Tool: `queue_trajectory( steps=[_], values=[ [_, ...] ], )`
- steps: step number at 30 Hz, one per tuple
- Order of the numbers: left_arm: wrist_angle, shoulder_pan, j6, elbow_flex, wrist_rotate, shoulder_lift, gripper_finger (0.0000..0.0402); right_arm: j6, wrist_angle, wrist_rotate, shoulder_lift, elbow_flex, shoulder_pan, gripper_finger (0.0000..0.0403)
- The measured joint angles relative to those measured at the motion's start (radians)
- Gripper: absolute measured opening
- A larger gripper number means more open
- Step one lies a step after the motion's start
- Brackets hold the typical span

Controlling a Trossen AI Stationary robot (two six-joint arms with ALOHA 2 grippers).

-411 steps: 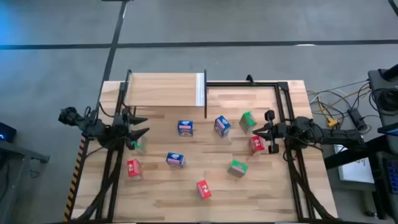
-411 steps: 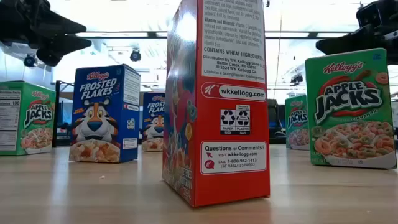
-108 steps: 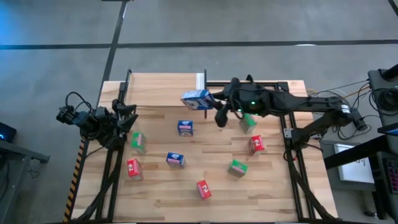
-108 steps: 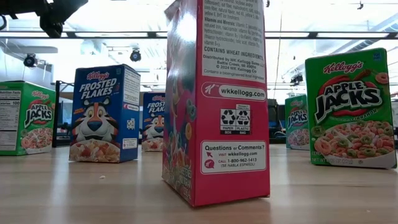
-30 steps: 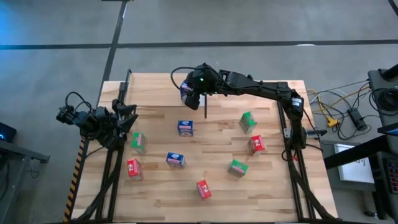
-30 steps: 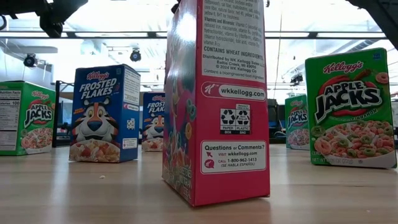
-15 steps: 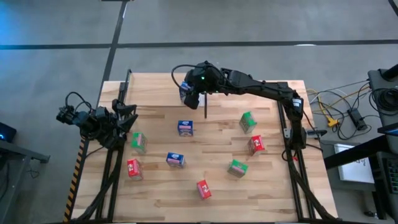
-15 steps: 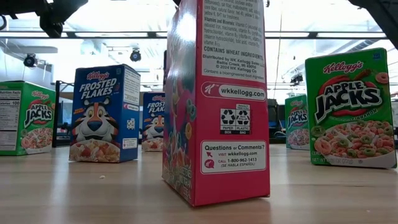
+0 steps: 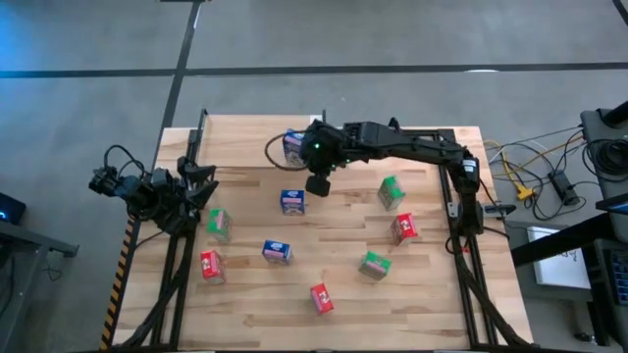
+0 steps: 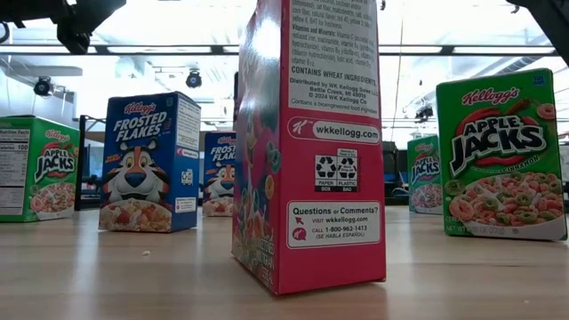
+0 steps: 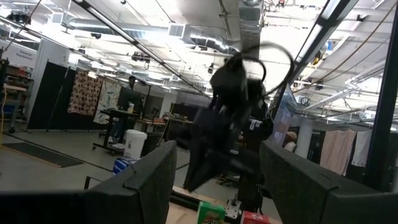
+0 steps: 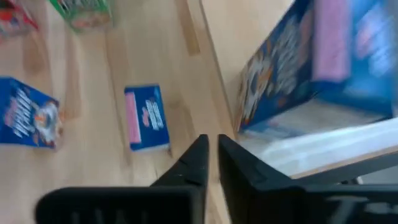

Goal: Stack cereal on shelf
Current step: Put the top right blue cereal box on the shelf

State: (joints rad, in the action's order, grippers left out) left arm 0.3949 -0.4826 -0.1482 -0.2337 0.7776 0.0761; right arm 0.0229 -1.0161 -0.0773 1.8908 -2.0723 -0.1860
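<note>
One blue cereal box stands on the light wooden shelf, close to its white end strip; the right wrist view shows this box resting above the strip. My right gripper hangs just off the shelf's near edge, shut and holding nothing. My left gripper waits open at the table's left side. Two more blue boxes stand on the table.
Other boxes are scattered over the table: green ones and red ones. A thin black upright stands at the shelf's end. A red box fills the low view.
My right gripper has let go of the blue box and drawn back from the shelf toward the table's near edge. The box stays where it was, standing on the shelf by the white strip.
</note>
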Motion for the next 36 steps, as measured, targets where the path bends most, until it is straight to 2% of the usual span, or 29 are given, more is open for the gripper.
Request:
queue_trajectory(
  steps=[3,7,10,20,25,32,36],
  values=[
    [0.001,0.000,0.000,0.000,0.000,0.000,0.0215,-0.018,0.052,-0.024,0.000,0.077,-0.002,0.0013],
    [0.002,0.000,0.000,0.000,0.000,0.000,0.0215,-0.012,0.157,-0.195,0.000,0.166,0.002,0.0010],
    [0.003,0.000,0.000,0.000,0.000,0.000,0.0215,0.000,0.236,-0.253,0.000,0.215,0.003,0.0009],
    [0.005,0.000,0.000,0.000,0.000,0.000,0.0215,0.056,0.498,-0.266,0.004,0.303,0.003,0.0009],
    [0.005,0.000,0.000,0.000,0.000,0.000,0.0215,0.053,0.500,-0.313,0.004,0.320,-0.002,0.0009],
    [0.001,0.000,0.000,0.000,0.000,0.000,0.0215,0.035,0.514,-0.284,0.004,0.327,0.042,0.0009],
    [0.001,0.000,-0.001,0.000,0.000,0.000,0.0215,0.042,0.592,-0.288,0.009,0.327,0.067,0.0009]
  ],
)
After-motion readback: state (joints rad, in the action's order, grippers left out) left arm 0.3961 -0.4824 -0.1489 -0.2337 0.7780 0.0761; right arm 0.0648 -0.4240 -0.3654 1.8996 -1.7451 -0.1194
